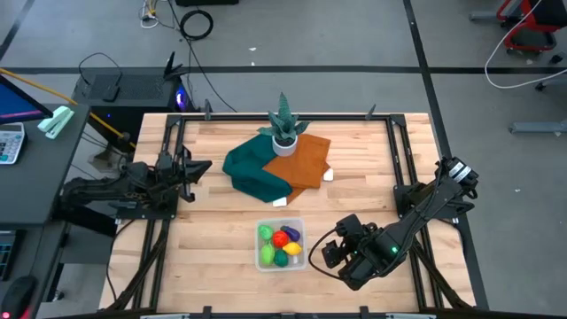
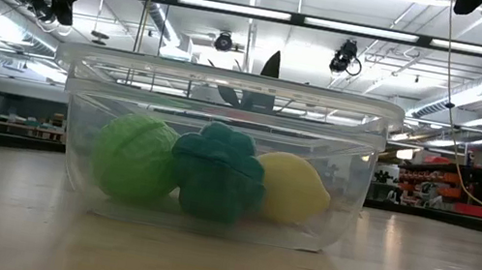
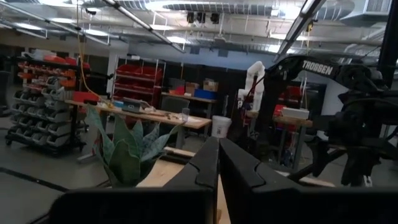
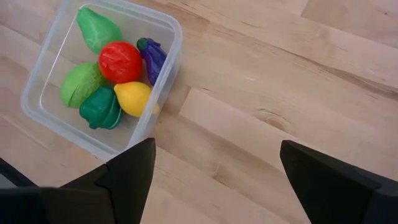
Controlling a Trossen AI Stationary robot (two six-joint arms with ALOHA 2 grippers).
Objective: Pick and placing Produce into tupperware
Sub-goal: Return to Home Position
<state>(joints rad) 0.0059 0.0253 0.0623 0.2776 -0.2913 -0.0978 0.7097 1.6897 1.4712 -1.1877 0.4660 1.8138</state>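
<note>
The tupperware (image 1: 304, 263), a clear tub, stands on the wooden table near its front edge. Inside it lies the produce (image 1: 282, 245). The right wrist view shows a red piece (image 4: 120, 61), a yellow one (image 4: 134, 98), a purple one (image 4: 152, 56) and three green ones. In the low view I see two green pieces and the yellow one (image 2: 291, 189) through the tub's wall (image 2: 228, 94). My right gripper (image 1: 328, 254) hangs open just right of the tub, above bare wood, fingers pointing down (image 4: 217, 168). My left gripper (image 1: 205, 167) is shut and empty at the table's left, above the table (image 3: 219, 163).
A spiky green plant in a white pot (image 1: 284, 128) stands at the table's far middle. In front of it lie an orange cloth (image 1: 301, 159) and a teal cloth (image 1: 252, 173). Bare wood stretches to the right of the tub (image 4: 261, 93).
</note>
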